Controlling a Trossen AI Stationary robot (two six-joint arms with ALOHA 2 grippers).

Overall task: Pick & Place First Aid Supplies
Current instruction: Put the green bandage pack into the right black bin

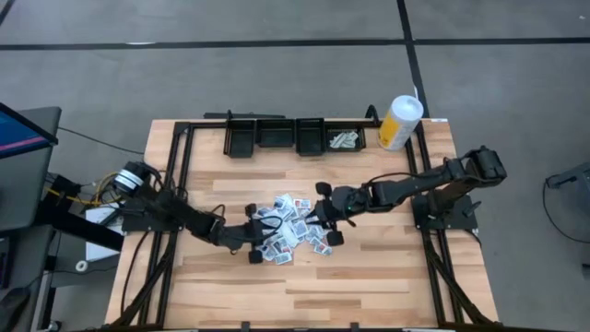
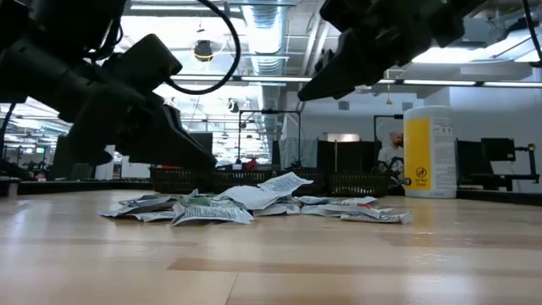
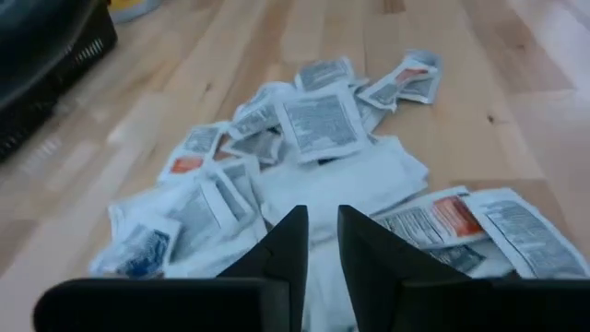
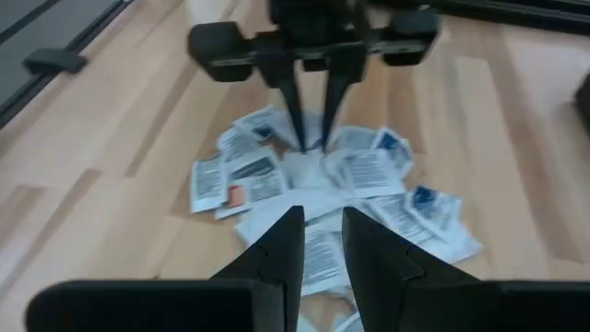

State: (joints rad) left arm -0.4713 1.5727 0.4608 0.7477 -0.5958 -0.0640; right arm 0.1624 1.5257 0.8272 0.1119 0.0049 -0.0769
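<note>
Both arms are dark, almost black, built from chunky rounded segments joined one after another. The left arm [image 1: 175, 217] has a round silver-grey housing near its base, and a bundle of thin cables, some yellow and orange, leaves it there. The right arm [image 1: 415, 183] has a bulky black block at its shoulder end and stands on a dark flat base plate. Each claw has two black fingers that taper to a narrow point: the left claw [image 3: 320, 242] and the right claw [image 4: 323, 242] both sit on a wide, flat black crossbar. A thick black cable [image 2: 222, 42] curves in a loop above the arm.
</note>
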